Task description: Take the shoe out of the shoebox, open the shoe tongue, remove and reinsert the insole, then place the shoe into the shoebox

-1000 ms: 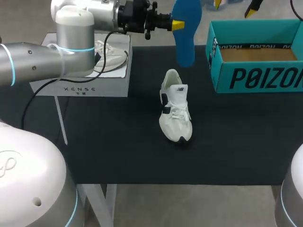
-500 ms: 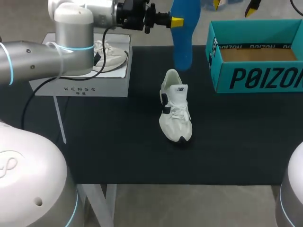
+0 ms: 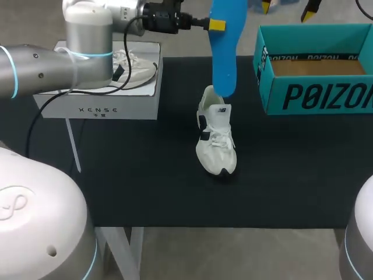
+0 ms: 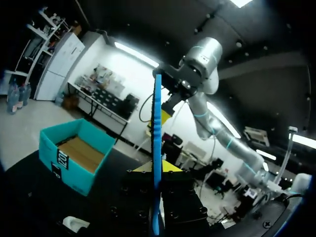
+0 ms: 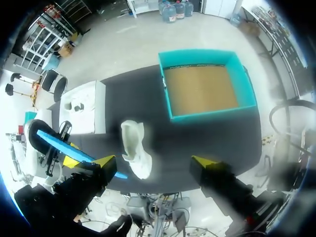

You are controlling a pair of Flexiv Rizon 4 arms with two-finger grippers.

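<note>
A white sneaker lies on the black table, toe toward the front edge. My left gripper is up behind it, shut on a blue insole. The insole hangs down with its lower end over the sneaker's heel opening; I cannot tell whether they touch. In the left wrist view the insole stands edge-on between the fingers. The teal shoebox sits open at the back right. My right gripper hovers high above the box, open and with nothing in it, looking down on the sneaker and shoebox.
A white stand at the back left carries a second white shoe. Black table surface stretches in front of and beside the sneaker. The left arm's cable loops over the stand.
The left gripper has tilted the insole and brought its lower end down from above the table to the sneaker's heel. The right gripper and sneaker have stayed in place.
</note>
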